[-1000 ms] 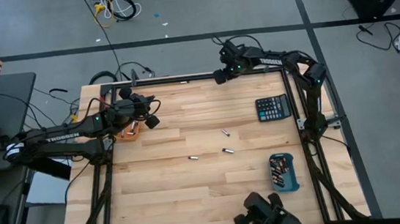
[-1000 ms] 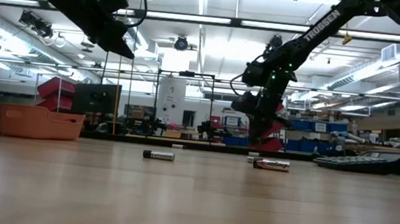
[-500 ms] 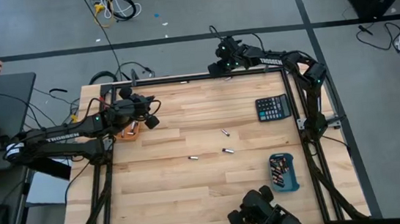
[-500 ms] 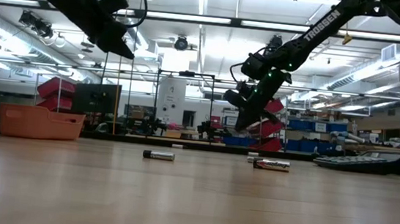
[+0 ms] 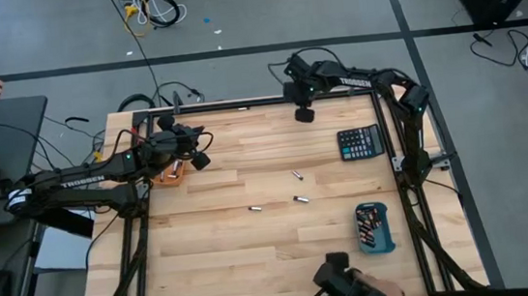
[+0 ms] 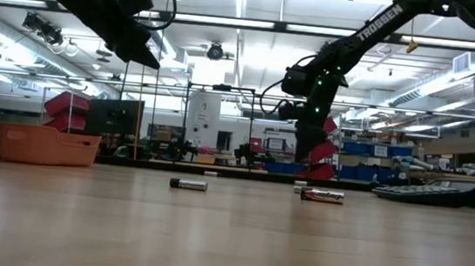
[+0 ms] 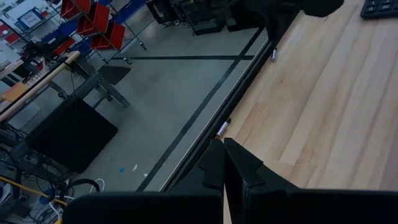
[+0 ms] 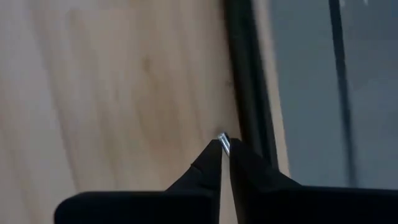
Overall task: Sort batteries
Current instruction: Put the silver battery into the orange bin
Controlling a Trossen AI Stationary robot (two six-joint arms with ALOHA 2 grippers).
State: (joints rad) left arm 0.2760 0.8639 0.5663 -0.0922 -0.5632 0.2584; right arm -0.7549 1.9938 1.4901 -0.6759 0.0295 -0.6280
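White "TROSSEN" lettering on both arms; right gripper (image 8: 224, 153) at table (image 5: 255, 256) far edge, jaws nearly shut, empty, above a silvery battery (image 8: 224, 142); left gripper (image 7: 224, 163) jaws pressed together, empty, w/ orange tray (image 5: 170, 173) beneath.

Grey floor (image 5: 261, 12) — bright ceiling lights (image 6: 239, 24)

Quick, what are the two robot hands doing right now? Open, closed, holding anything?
Left end effector: closed, holding nothing, beside the orange tray.
Right end effector: nearly closed, holding nothing, at the table's far edge.
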